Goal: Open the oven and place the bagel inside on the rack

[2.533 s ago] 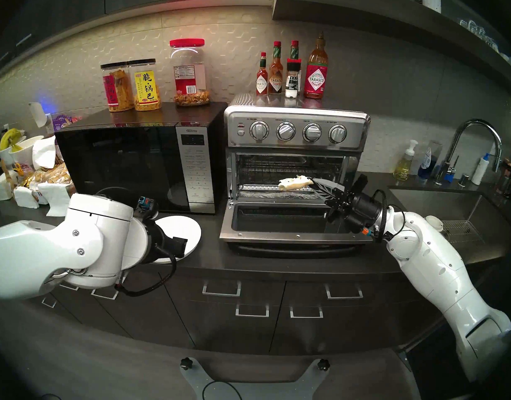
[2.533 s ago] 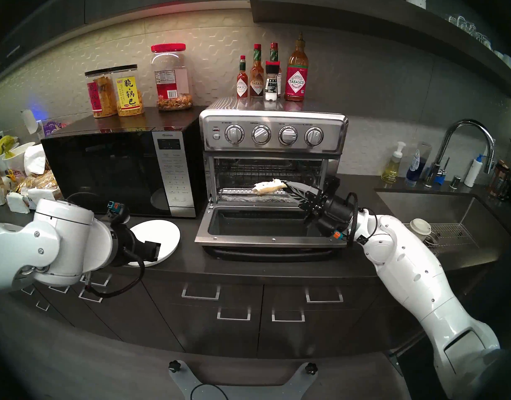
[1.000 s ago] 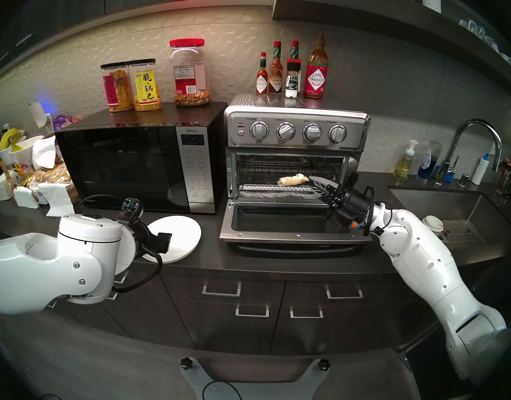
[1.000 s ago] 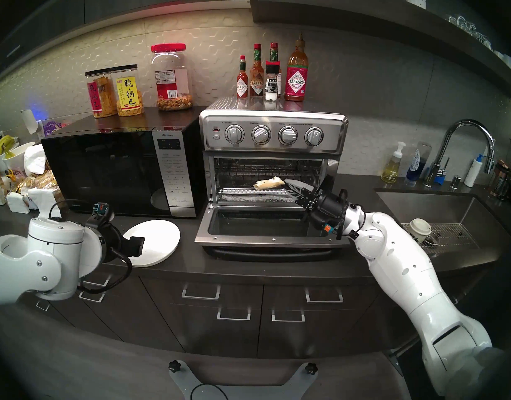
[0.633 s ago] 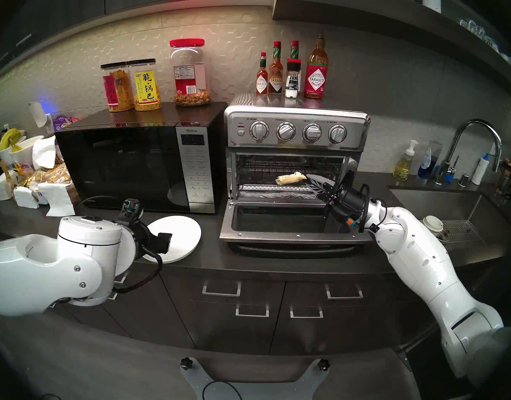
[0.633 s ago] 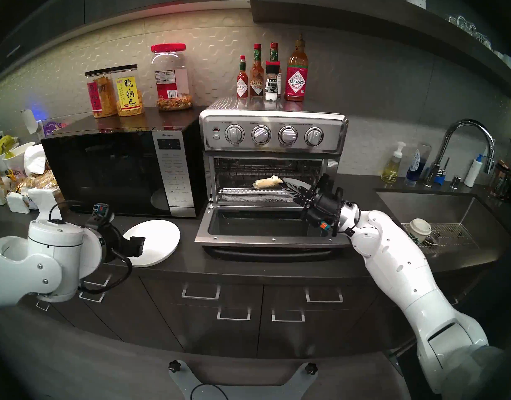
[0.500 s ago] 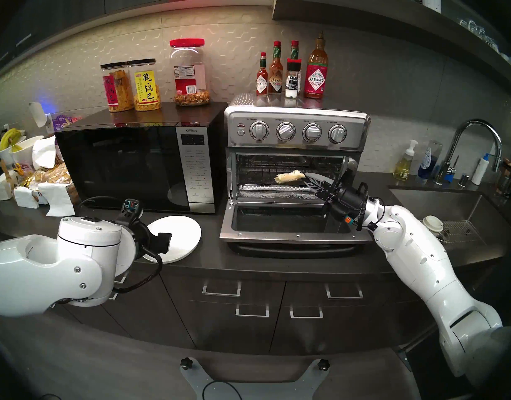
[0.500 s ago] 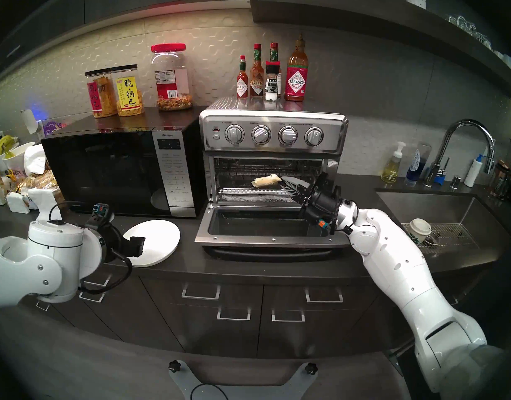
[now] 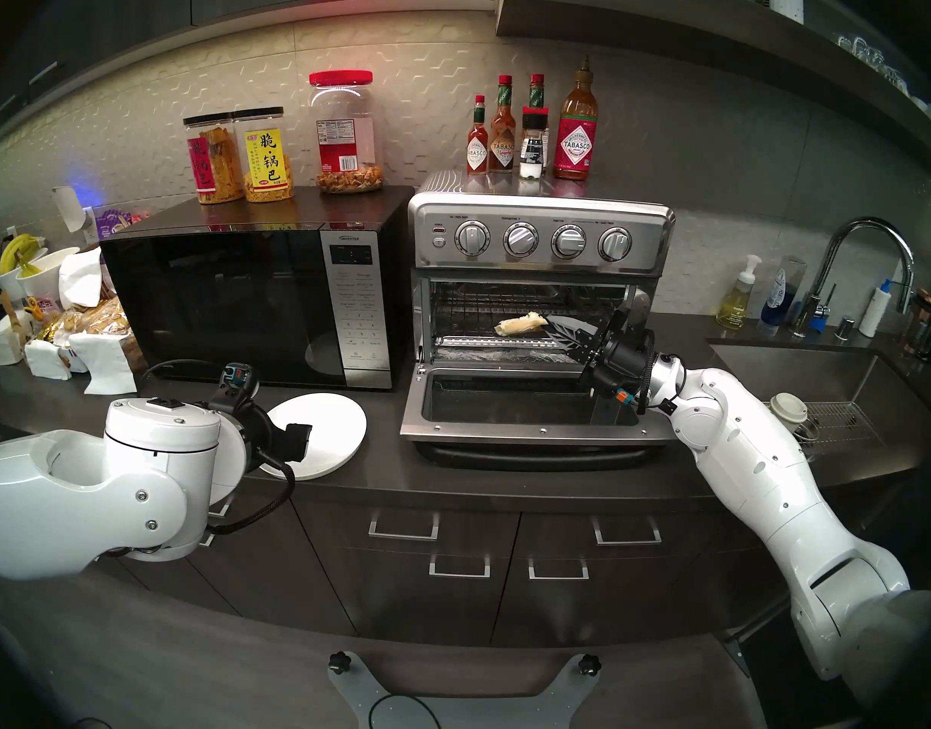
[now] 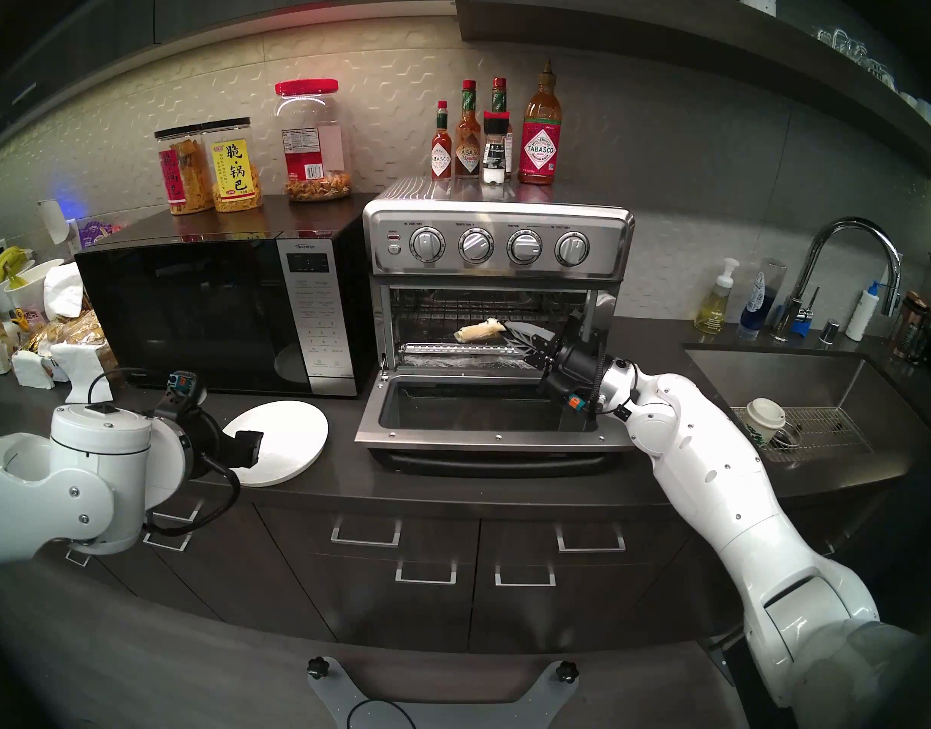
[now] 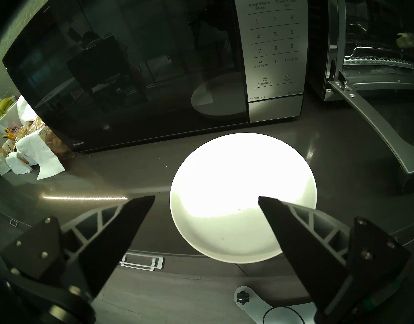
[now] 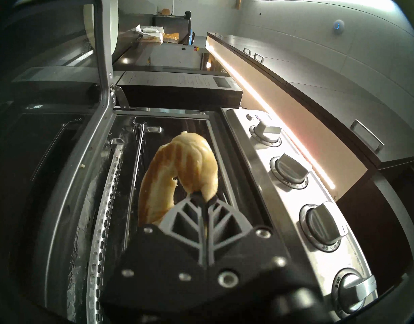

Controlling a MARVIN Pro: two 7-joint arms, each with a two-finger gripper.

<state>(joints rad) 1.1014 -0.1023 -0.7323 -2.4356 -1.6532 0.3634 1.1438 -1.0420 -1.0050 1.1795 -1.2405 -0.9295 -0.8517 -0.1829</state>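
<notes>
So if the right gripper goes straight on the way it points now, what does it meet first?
Probably the left side wall of the stainless-steel toaster oven cavity: the right gripper, shut on the pale tan bagel, points into the open mouth above the thin wire rack. Depth is unclear.

Toasted bagel (image 9: pixel 521 325) inside open oven (image 9: pixel 537 291)

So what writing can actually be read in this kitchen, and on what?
"TABASCO": large sauce bottle on the oven.
"脆·锅巴": yellow-labelled snack jar.
"INVERTER": microwave, head view.
"Panasonic", "Genius", "Keep Warm", "Timer/Clock", "Door Open", "Quick 30", "Stop/Reset", digits 0 to 9: microwave, left wrist view.
Red-labelled jar, red-lidded jar, oven dial markings, soap bottles: too small or blurred.
</notes>
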